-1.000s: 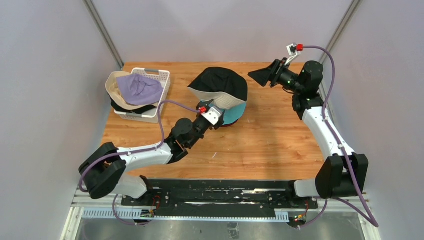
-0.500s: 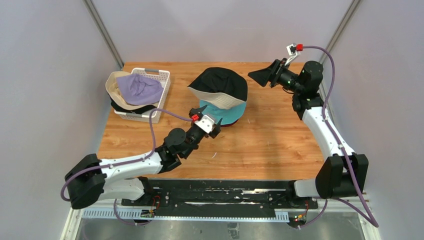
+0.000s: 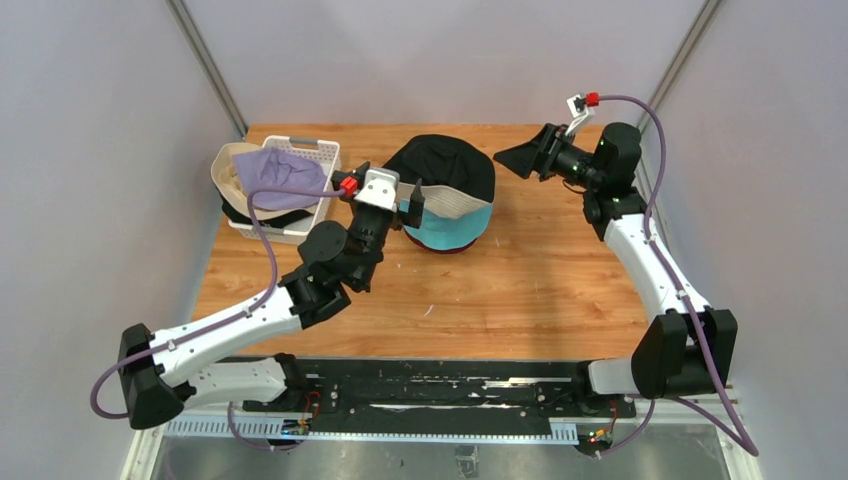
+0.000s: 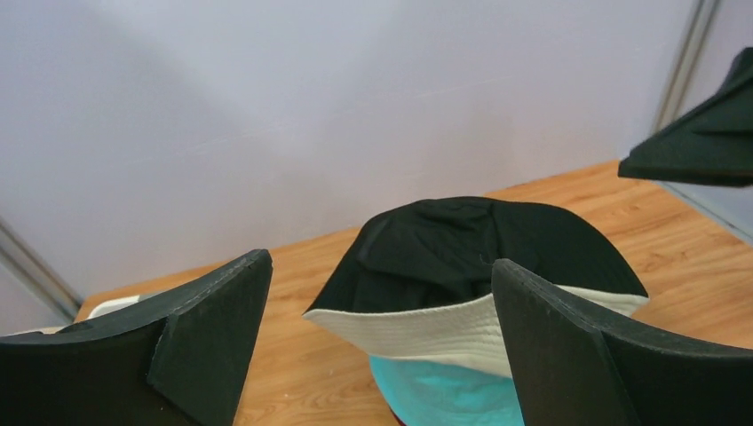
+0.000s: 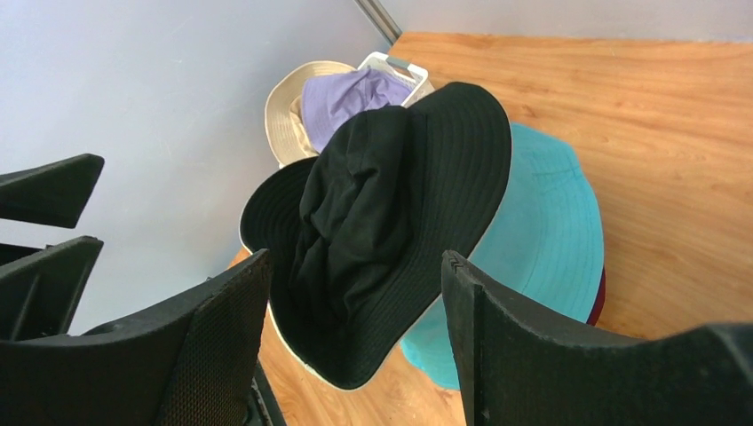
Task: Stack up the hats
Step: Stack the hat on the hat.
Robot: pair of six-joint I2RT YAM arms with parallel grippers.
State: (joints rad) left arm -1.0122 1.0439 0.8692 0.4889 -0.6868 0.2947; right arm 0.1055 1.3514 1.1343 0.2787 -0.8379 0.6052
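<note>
- Left gripper [image 3: 390, 186]: you are looking at jaws standing wide apart and holding nothing. It is pulling away from the stack's near side, having just let go of the brim, and is now hanging between the stack and the basket [image 3: 322, 150].
- Right gripper [image 3: 510, 157]: it is hovering far right of the stack, jaws partly apart and empty, unmoved.
- Black hat [image 3: 445, 170]: it is sitting crooked on top of the stack at the table's [image 3: 540, 280] far middle, its pale brim lining showing on the near side.
- Teal hat [image 3: 450, 225]: it is lying directly beneath.
- Maroon hat [image 3: 445, 248]: it is showing only as a sliver at the bottom.
- Lavender hat [image 3: 280, 172], beige hat [image 3: 232, 165] and second black hat [image 3: 265, 217]: these are waiting in the basket on the far left.
- Status: this release is probably closing the third placement, and you are likely bringing both grippers to the black hat next.
</note>
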